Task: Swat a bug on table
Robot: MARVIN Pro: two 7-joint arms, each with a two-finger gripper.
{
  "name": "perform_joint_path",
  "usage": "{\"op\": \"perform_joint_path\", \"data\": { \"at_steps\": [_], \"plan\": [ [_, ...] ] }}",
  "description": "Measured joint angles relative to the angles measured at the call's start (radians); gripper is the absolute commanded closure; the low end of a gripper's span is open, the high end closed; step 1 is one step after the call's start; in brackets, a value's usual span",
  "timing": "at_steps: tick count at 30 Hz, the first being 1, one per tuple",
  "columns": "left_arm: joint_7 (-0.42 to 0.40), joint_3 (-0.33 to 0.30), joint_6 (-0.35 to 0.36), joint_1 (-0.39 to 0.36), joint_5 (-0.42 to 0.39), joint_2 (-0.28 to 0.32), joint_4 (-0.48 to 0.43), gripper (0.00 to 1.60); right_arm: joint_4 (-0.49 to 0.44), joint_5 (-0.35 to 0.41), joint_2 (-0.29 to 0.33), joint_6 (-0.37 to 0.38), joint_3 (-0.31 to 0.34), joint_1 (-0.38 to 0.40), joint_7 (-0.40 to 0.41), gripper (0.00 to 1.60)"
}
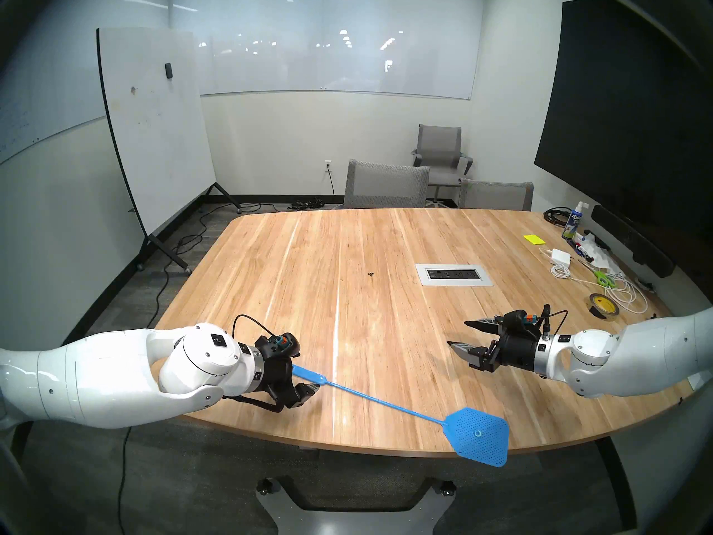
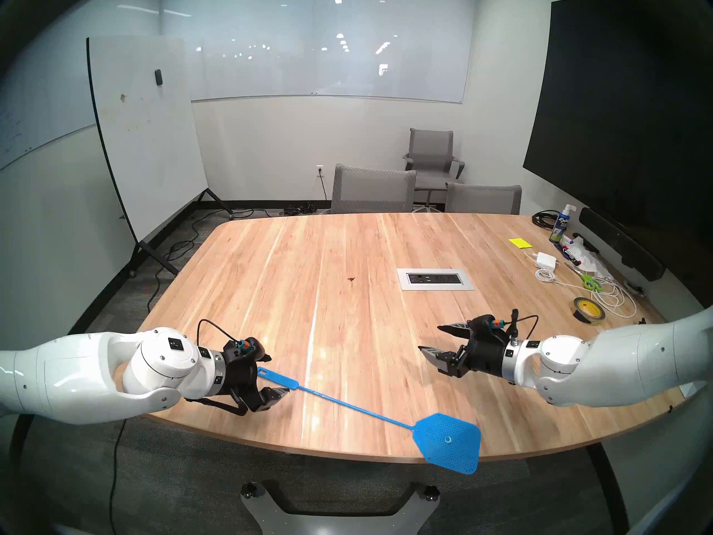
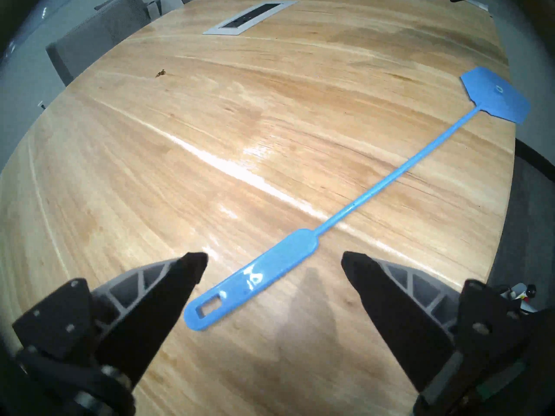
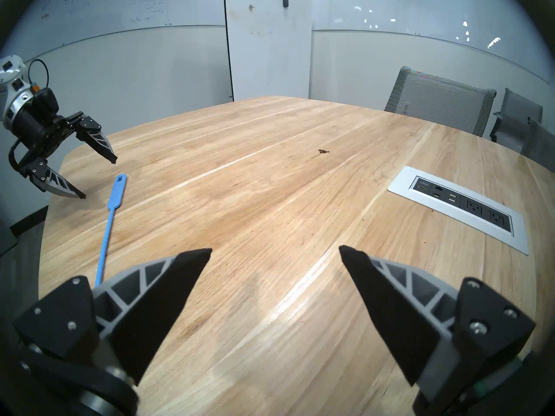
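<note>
Bug (image 1: 371,274) sits out on the open wood of the table (image 1: 386,329), just to the left of the silver outlet panel (image 1: 454,274) as the head camera sees it, on the side away from the cable clutter. Small dark speck with legs; the right wrist view shows it lying flat, nothing touching it.

Fly swatter (image 1: 380,399) lies flat on the table, well nearer you than the outlet panel and off to its left. Long axis runs diagonally: handle end with the hang slot points toward the left arm, perforated head points toward the near table edge and hangs a little past it. So the head faces away from the bug; you will need to swing it round after lifting.

Left gripper (image 3: 274,257) hovers over the handle, jaws spread wide, empty, one finger each side of the flat blue grip. Not touching yet, as far as the left wrist view shows.

Step in hand, by my reading: pick up the swatter by its handle. To do it well:
- Turn the wrist so the jaws close across the handle's narrow width, not along it.
- Take the wide flat part, not the thin shaft, which would flex and twist.
- Come down low; the handle is thin and lies flat on wood.

Right gripper (image 1: 461,335) hangs above the table nearer you than the outlet panel, jaws wide apart, empty, clear of everything.
</note>
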Motion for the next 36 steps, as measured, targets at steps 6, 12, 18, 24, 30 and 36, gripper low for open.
{"op": "perform_joint_path", "data": {
  "at_steps": [6,12,18,24,30,36],
  "plan": [
    [-0.043,0.003,-0.025,0.000,0.008,-0.024,0.053,0.00,0.000,0.000,0.000,0.000,0.000,0.000,0.000,0.00],
    [-0.082,0.003,-0.047,-0.001,0.012,-0.043,0.103,0.00,0.000,0.000,0.000,0.000,0.000,0.000,0.000,0.00],
    [-0.117,0.006,-0.059,-0.002,0.024,-0.060,0.143,0.00,0.000,0.000,0.000,0.000,0.000,0.000,0.000,0.00],
    [-0.144,0.009,-0.060,-0.003,0.034,-0.080,0.183,0.00,0.000,0.000,0.000,0.000,0.000,0.000,0.000,0.00],
    [-0.168,0.010,-0.064,-0.007,0.043,-0.101,0.215,0.00,0.000,0.000,0.000,0.000,0.000,0.000,0.000,0.00],
    [-0.190,0.008,-0.070,-0.013,0.047,-0.123,0.245,0.00,0.000,0.000,0.000,0.000,0.000,-0.001,0.000,0.00]
  ]
}}
